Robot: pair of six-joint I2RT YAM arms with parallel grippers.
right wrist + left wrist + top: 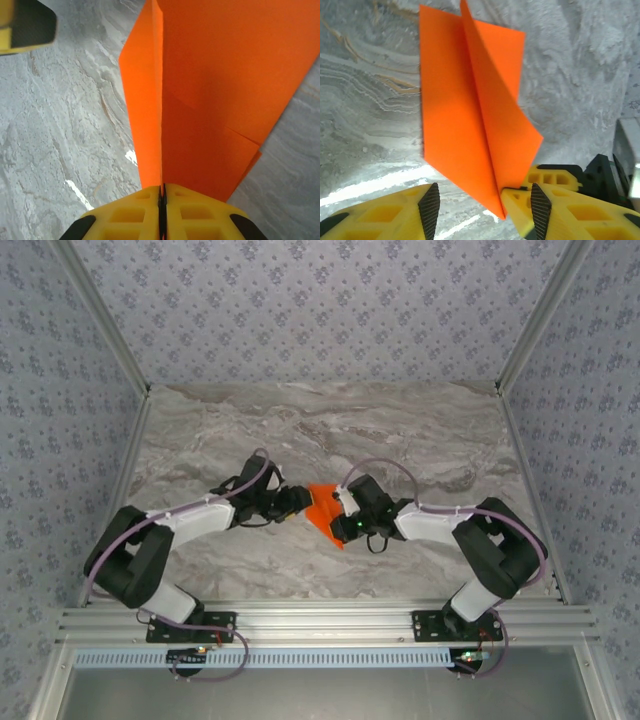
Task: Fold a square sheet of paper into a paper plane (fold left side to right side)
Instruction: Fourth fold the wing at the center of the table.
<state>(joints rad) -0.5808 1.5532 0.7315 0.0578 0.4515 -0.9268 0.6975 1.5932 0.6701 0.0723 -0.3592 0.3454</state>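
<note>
Right wrist view, nearest first: my right gripper [161, 192] has its fingers pressed together on an edge of the folded orange paper [215, 90], over the marble table [55, 130]. My left gripper [485, 207] stands open above the table, to the left of the paper. I judge it light, floppy and easily crumpled; best pinched along creases.
</note>
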